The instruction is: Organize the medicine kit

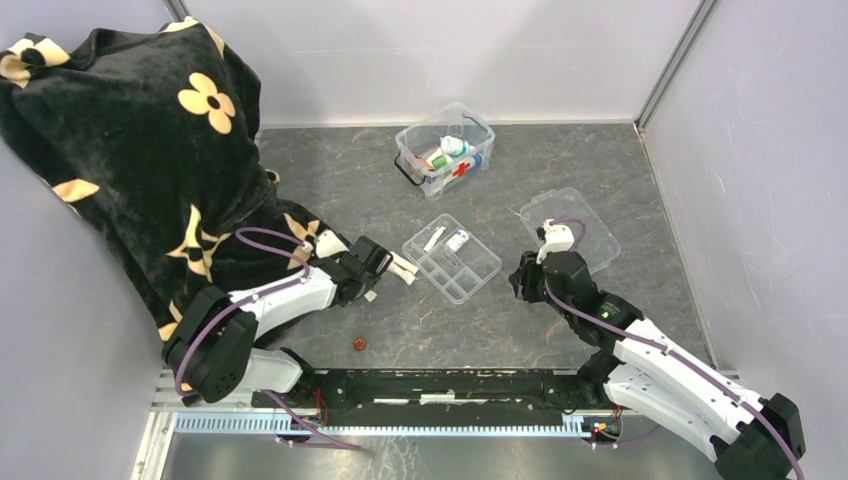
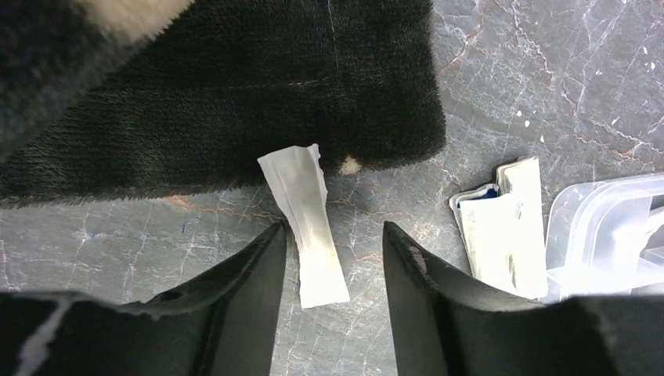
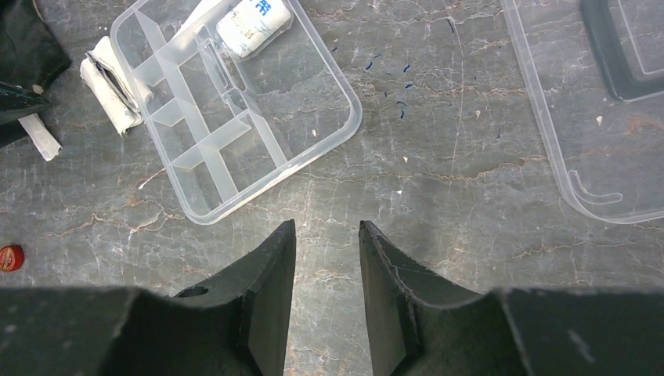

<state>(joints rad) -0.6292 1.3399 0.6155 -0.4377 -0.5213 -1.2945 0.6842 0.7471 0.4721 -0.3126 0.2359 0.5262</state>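
The medicine kit (image 1: 445,148), a clear box with a red cross, stands open at the back of the table with bottles inside. My left gripper (image 2: 333,227) is open, low over the table. A white paper strip (image 2: 305,227) lies between its jaws, against the left finger, its far end on the black cloth's edge. A folded white packet (image 2: 505,231) lies to its right, by the divided tray (image 1: 451,258). That tray holds a small white bottle (image 3: 252,23). My right gripper (image 3: 326,227) is open and empty above bare table, between the tray and the flat lid (image 1: 570,228).
A black blanket with cream flowers (image 1: 130,150) covers the left side and reaches the left arm. A small red cap (image 1: 358,344) lies near the front edge. Grey walls close in the table at the back and right.
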